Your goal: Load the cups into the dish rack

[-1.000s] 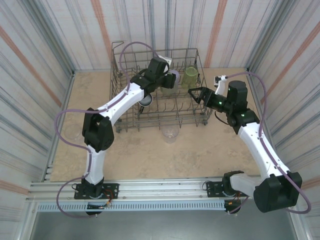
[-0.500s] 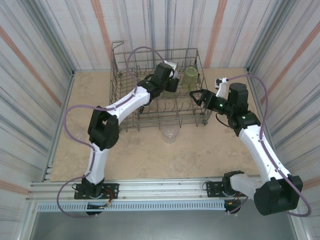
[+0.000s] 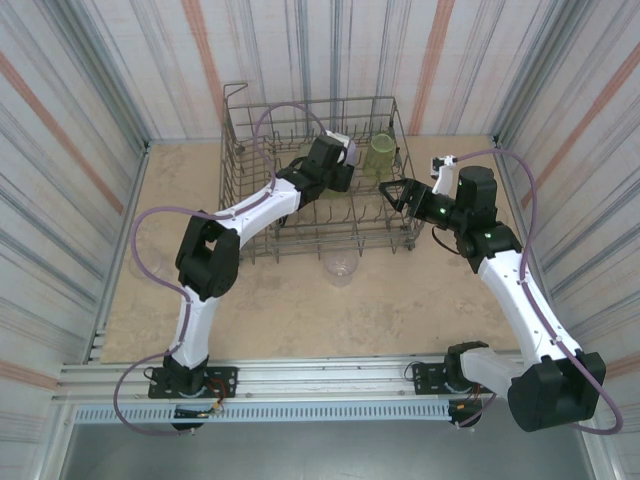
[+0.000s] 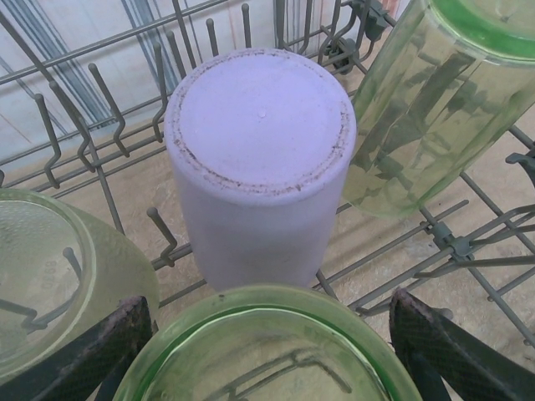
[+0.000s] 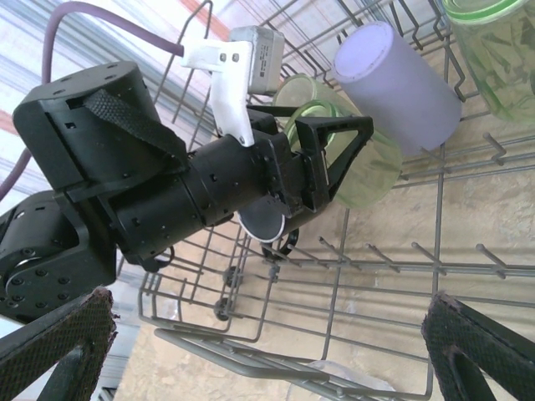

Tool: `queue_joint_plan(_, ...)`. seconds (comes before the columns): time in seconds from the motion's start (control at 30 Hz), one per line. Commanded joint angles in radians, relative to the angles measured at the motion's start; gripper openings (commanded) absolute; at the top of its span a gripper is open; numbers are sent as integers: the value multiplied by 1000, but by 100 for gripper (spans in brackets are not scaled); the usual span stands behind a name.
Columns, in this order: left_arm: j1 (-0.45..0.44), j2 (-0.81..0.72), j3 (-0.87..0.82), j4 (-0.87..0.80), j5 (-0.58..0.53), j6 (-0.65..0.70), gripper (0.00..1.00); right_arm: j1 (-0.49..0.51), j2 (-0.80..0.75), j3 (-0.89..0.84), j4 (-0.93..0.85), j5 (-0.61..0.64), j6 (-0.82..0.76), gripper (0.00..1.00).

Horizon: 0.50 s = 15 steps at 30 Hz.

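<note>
1. The worktop (image 3: 300,320) is a flat beige surface with a mottled, stone-like pattern. Striped walls close it at the left, the right and the far side.
2. The dish rack (image 3: 232,150), made of grey wire, stands on the far half of the worktop, near the back wall.
3. One clear cup (image 3: 340,268) stands on the bare worktop just beside the near edge of the dish rack. Whether its mouth is up or down cannot be told.

Left hand (image 5: 333,154) around green cup (image 5: 369,180)

Lavender cup (image 4: 259,159) directly ahead of left claw (image 4: 267,359) and its green cup (image 4: 267,330), other green cups (image 4: 426,109) at both sides, near bench (image 3: 280,320) open
</note>
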Motion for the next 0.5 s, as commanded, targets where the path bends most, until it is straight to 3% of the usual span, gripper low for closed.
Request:
queue_joint_plan(0.0,-5,19,-7,50,-29,-10,0,-9,4,-6,7,8,-19,99)
queue_joint_plan(0.23,-5,34,-32,82,-39,-16,2,-9,22,-3,17,8,-13,99)
queue_joint_plan(0.3,-5,44,-33,85,-46,-13,9,-10,21,-10,24,8,-1,99)
queue_joint_plan(0.4,-7,56,-33,90,-58,-3,13,-11,20,-19,42,7,10,99)
queue_joint_plan(0.47,-9,67,-35,98,-77,9,23,-11,19,-20,40,7,9,99)
